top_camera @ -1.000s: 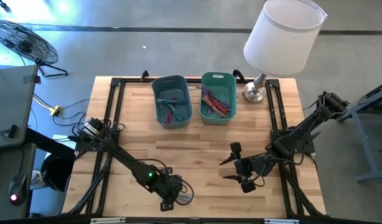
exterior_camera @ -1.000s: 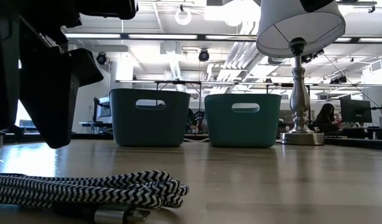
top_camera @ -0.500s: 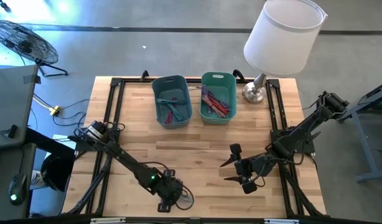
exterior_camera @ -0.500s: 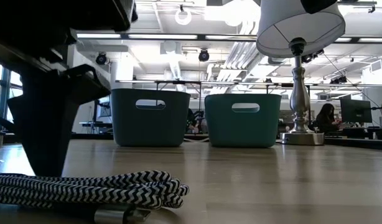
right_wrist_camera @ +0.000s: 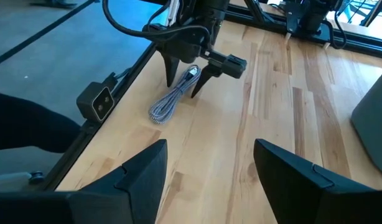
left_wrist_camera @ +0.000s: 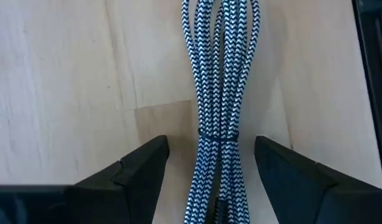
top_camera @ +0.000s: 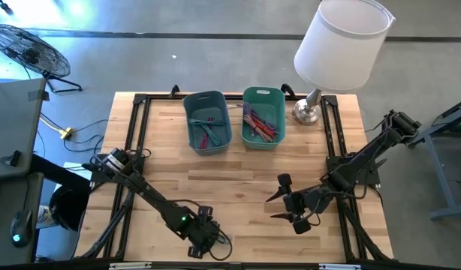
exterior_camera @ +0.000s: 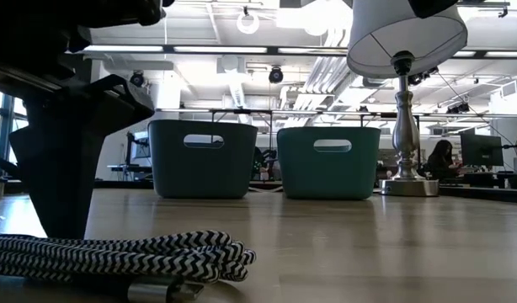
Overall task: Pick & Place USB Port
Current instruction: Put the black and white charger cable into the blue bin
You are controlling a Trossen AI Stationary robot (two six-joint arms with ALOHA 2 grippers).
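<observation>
A black-and-white braided USB cable (left_wrist_camera: pixel 219 81), bundled and tied with a thin band, lies flat on the wood close to the table's near edge (top_camera: pixel 221 240). My left gripper (left_wrist_camera: pixel 209 149) hangs over it, open, one finger on each side of the bundle near the band, with a gap on both sides. In the low view one of its dark fingers (exterior_camera: pixel 65 185) stands just behind the cable (exterior_camera: pixel 124 257). My right gripper (top_camera: pixel 272 204) waits open over the right half of the table, and its wrist view shows the cable (right_wrist_camera: pixel 172 101) from afar.
Two teal bins (top_camera: pixel 208 120) (top_camera: pixel 263 116) holding coloured cables stand at the far side, with a lamp (top_camera: pixel 339 45) at the far right corner. Black frame rails (top_camera: pixel 133 150) run along the table's sides. Bare wood (top_camera: pixel 230 180) lies between the arms.
My left gripper has come down, so its open fingers now stand on either side of the cable bundle. The cable has stayed where it was.
</observation>
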